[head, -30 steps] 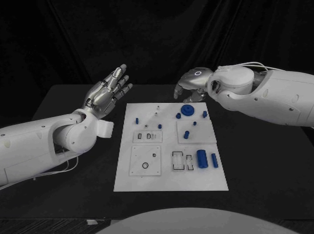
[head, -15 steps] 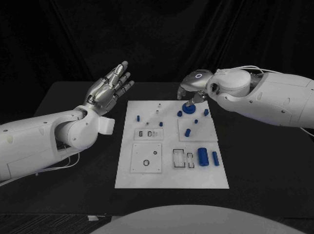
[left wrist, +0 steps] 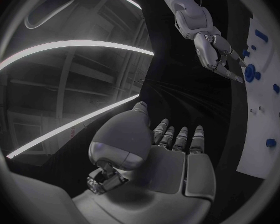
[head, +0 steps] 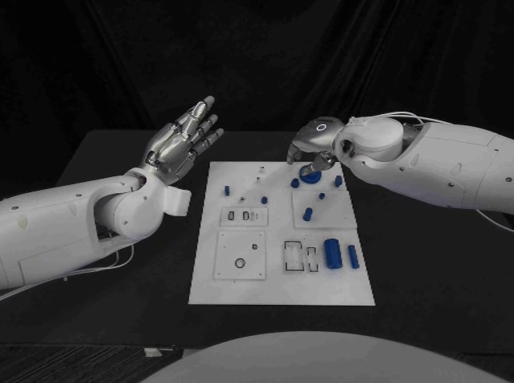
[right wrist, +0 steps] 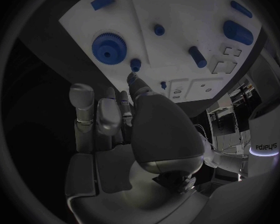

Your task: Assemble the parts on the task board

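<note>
The right hand (head: 312, 148), holding nothing with fingers loosely curled downward, is hovering just above the blue gear (head: 311, 177) near the far edge of the white task board (head: 282, 295), apparently reaching to grasp it, while the left hand (head: 184, 137) is raised, released, off the board's left edge.

White task board (head: 282, 291) on black table (head: 441, 271)

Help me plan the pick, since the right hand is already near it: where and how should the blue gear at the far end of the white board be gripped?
Probably by its toothed rim, from above. The blue gear lies flat on the white board, so only rim and raised hub are exposed. The right hand hovers beside it, holding nothing.
</note>
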Controlling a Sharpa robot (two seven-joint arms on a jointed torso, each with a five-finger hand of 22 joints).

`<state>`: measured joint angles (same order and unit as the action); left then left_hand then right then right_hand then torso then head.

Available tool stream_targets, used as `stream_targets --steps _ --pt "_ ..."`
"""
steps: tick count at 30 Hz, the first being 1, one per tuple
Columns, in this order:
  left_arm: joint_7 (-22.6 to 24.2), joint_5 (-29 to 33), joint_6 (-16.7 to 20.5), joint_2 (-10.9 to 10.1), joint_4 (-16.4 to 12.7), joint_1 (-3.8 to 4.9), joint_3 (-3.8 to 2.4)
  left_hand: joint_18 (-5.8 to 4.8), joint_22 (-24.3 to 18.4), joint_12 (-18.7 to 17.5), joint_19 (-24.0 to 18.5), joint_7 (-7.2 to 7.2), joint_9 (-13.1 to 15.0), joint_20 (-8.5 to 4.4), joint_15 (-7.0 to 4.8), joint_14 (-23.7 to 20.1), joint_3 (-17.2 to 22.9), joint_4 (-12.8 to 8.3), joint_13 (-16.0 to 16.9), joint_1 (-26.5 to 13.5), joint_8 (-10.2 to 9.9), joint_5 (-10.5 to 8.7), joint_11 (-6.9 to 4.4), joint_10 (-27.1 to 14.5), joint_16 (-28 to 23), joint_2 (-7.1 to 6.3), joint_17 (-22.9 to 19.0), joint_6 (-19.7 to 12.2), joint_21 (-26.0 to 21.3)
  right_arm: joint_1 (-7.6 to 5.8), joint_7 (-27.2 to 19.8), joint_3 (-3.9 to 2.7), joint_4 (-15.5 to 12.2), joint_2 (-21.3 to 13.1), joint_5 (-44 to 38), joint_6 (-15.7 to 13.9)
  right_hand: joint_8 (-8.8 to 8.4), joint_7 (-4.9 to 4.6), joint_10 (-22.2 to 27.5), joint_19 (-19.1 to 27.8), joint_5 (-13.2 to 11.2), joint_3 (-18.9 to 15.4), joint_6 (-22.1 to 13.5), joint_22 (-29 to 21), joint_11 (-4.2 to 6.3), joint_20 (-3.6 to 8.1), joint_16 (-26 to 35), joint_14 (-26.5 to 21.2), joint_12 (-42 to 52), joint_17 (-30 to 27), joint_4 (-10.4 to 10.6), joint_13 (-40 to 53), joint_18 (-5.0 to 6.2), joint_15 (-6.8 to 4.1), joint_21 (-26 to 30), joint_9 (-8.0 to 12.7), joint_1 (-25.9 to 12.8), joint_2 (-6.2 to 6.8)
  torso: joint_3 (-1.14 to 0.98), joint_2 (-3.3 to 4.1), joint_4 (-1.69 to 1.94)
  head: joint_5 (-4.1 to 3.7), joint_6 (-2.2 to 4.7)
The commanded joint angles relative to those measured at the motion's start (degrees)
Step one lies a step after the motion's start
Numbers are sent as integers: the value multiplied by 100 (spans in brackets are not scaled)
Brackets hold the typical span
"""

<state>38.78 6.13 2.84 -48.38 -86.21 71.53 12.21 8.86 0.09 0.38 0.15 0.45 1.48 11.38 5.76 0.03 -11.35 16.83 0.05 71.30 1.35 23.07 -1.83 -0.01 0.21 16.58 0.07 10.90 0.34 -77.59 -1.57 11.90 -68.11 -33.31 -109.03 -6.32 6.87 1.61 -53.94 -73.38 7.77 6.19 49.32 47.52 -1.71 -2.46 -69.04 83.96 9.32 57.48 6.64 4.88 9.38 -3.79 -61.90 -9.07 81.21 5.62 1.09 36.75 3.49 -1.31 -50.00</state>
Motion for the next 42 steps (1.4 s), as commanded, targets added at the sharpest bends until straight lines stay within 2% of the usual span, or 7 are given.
stream_targets --steps 1,2,4,27,36,39,42 --pt "750 -17 -130 18 3 17 -7 91 -9 -38 -15 17 10 48 37 -3 44 -6 -5 60 29 45 37 1 -21 7 -7 48 -34 46 -97 -4 48 20 -78 -122 -20 -4 -35 45 32 42 -49 5 15 13 11 62 20 -7 -2 9 -115 -23 -16 -8 61 6 4 -7 0 10 0" --pt "745 -17 -136 21 7 17 -7 93 -9 -38 -15 20 10 55 44 -3 48 -6 -5 71 29 63 41 1 -21 6 -7 50 -34 61 -110 -4 66 29 -78 -123 -24 -13 -43 55 117 61 -46 23 11 10 7 56 27 2 -12 15 -117 -21 -20 -18 77 3 4 -7 0 11 0" --pt "738 -17 -145 24 12 17 -7 93 -9 -38 -15 21 10 56 45 -3 48 -6 -5 72 29 65 42 1 -21 6 -7 52 -34 77 -123 -4 85 40 -78 -123 -27 -12 -46 58 135 65 -48 26 12 10 5 55 29 6 -14 16 -116 -20 -19 -19 79 2 4 -6 0 15 0" --pt "673 -17 -254 53 64 15 -6 100 -7 -38 -12 52 12 92 81 -3 80 -3 -5 122 34 139 66 1 -21 17 -7 78 -31 228 -216 -4 186 128 9 14 -53 -30 -84 41 184 112 -79 179 8 1 26 26 54 -14 -44 34 -143 -10 -98 -29 128 -18 12 -10 3 25 0" --pt "664 -17 -282 70 80 14 -6 101 -5 -38 -11 62 13 112 105 -3 107 -2 -5 140 34 155 80 1 -21 24 -7 83 -29 322 -240 -4 288 180 23 10 -36 -74 -92 77 506 230 -6 255 -13 -12 1 12 47 26 -96 38 -144 3 -118 -74 187 -41 12 -13 0 36 0" --pt "659 -17 -291 75 86 14 -6 101 -5 -38 -11 62 13 112 105 -3 107 -2 -5 140 34 155 80 1 -21 24 -7 83 -29 365 -286 -4 356 206 29 -61 -34 -91 -112 82 636 290 18 289 -21 -16 -15 12 47 50 -110 38 -146 8 -131 -90 197 -42 12 -13 0 46 0" --pt "650 -17 -303 86 107 14 -6 101 -5 -38 -10 66 14 118 108 -3 118 -2 -5 146 35 163 84 1 -21 27 -7 90 -29 413 -366 -4 460 246 76 -173 -38 -70 -146 61 702 352 23 372 -13 -17 -64 25 55 123 -124 38 -158 6 -181 -100 219 -48 14 -13 0 45 0"
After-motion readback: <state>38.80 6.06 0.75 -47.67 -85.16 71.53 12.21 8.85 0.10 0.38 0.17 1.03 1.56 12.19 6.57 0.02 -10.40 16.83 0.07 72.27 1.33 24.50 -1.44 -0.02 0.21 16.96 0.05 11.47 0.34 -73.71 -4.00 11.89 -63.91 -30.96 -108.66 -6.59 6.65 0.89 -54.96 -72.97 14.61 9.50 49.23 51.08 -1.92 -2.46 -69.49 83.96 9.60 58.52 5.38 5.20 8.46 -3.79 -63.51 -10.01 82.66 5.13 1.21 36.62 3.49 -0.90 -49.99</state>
